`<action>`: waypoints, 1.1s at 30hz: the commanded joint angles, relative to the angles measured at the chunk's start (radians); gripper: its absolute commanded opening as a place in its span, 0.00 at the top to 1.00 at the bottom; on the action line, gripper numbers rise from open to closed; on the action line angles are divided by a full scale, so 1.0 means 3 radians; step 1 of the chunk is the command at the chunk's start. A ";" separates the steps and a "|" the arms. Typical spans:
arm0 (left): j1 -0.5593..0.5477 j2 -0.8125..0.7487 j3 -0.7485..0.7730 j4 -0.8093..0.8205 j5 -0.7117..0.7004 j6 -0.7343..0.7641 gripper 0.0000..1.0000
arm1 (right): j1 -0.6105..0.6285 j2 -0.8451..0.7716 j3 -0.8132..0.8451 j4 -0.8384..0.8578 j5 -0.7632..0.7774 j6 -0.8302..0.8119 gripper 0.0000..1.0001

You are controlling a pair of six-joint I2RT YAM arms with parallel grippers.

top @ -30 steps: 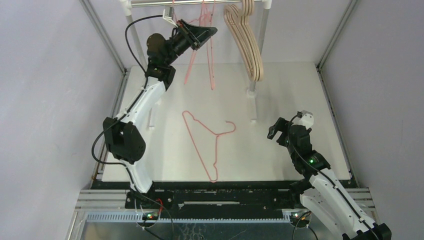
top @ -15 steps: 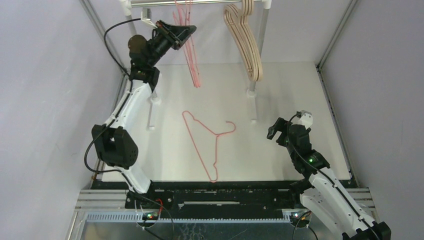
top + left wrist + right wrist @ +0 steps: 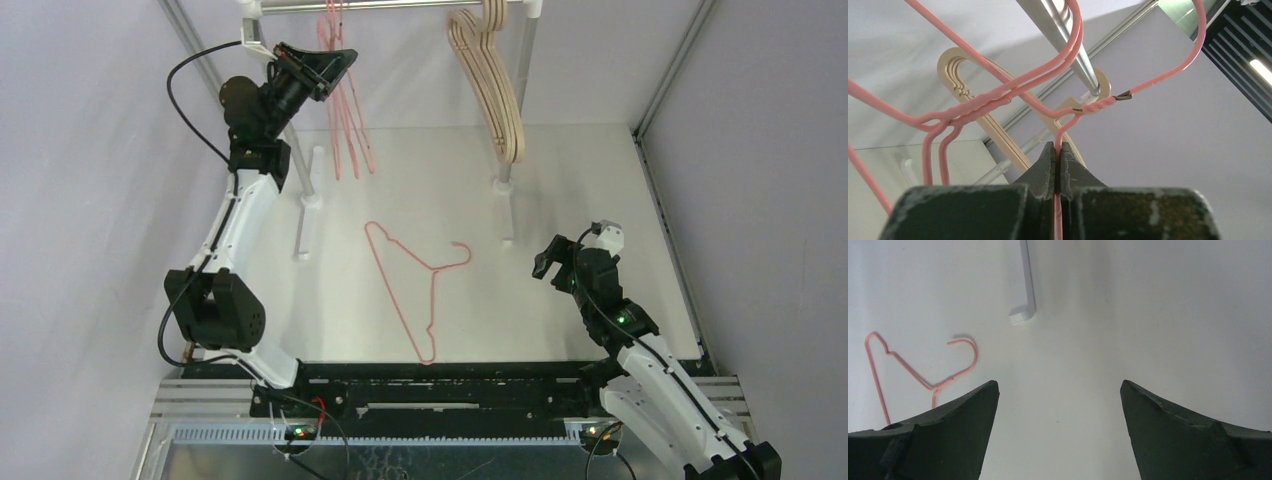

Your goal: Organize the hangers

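The left end effector (image 3: 1055, 149) is clamped on a pink wire hanger (image 3: 1066, 125) just below its twisted neck, up at the rail (image 3: 1075, 55) beside the other pink hangers (image 3: 973, 102). The right end effector (image 3: 1058, 390) gapes empty above the desk (image 3: 1148, 315). This looks like the hanging step; next, seat the hook, let go, then fetch the loose pink hanger (image 3: 433, 272) lying on the desk.

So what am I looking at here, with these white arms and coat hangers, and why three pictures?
Two white robot arms stand at the near edge of a table, each ending in a two-finger gripper. The wide picture comes from a fixed camera above; the other two from a camera on each wrist, so the dark shapes are that arm's own fingers. The left gripper is shut on a thin pink wire hanger, up by the silver rail. More pink hangers and beige wooden hangers hang there. The right gripper is open and empty above the table, where one loose pink hanger lies flat.
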 commanded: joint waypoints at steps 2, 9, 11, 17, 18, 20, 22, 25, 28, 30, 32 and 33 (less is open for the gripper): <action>0.0026 -0.0022 0.0133 0.0086 0.0152 0.0026 1.00 | -0.0012 -0.0030 0.0068 0.0098 -0.0006 -0.0005 0.00; -0.0010 0.0024 0.0268 -0.0368 0.0047 0.0227 1.00 | -0.0012 -0.0025 0.0069 0.0107 0.0005 -0.0014 0.00; -0.0025 0.0042 0.0310 -0.0507 0.0018 0.0288 1.00 | -0.0013 -0.0019 0.0066 0.0108 0.0006 -0.0014 0.00; -0.0131 0.0104 0.0597 -0.1140 -0.0188 0.0622 1.00 | -0.0012 -0.0005 0.0065 0.0083 0.0030 -0.0020 0.00; -0.0144 0.0116 0.0657 -0.1200 -0.0213 0.0648 1.00 | -0.0012 -0.0005 0.0065 0.0078 0.0035 -0.0021 0.00; -0.0158 0.0157 0.0755 -0.1251 -0.0229 0.0628 1.00 | -0.0012 -0.0007 0.0065 0.0069 0.0043 -0.0024 0.00; -0.0167 0.0210 0.0888 -0.1352 -0.0241 0.0624 1.00 | -0.0012 -0.0010 0.0065 0.0060 0.0053 -0.0029 0.00; -0.0179 0.0240 0.0956 -0.1565 -0.0322 0.0695 0.98 | -0.0012 -0.0023 0.0052 0.0056 0.0056 -0.0024 0.00; -0.0193 0.0174 0.0869 -0.1719 -0.0433 0.0809 0.88 | -0.0012 -0.0051 0.0021 0.0060 0.0056 -0.0015 0.00; -0.0191 0.0135 0.0814 -0.1823 -0.0504 0.0892 0.84 | -0.0012 -0.0068 0.0009 0.0062 0.0055 -0.0022 0.00; -0.0194 0.0086 0.0767 -0.1920 -0.0592 0.0972 0.78 | -0.0014 -0.0079 0.0004 0.0054 0.0056 -0.0017 0.00; -0.0195 0.0067 0.0738 -0.1927 -0.0613 0.0996 0.76 | -0.0012 -0.0080 0.0004 0.0052 0.0056 -0.0015 0.00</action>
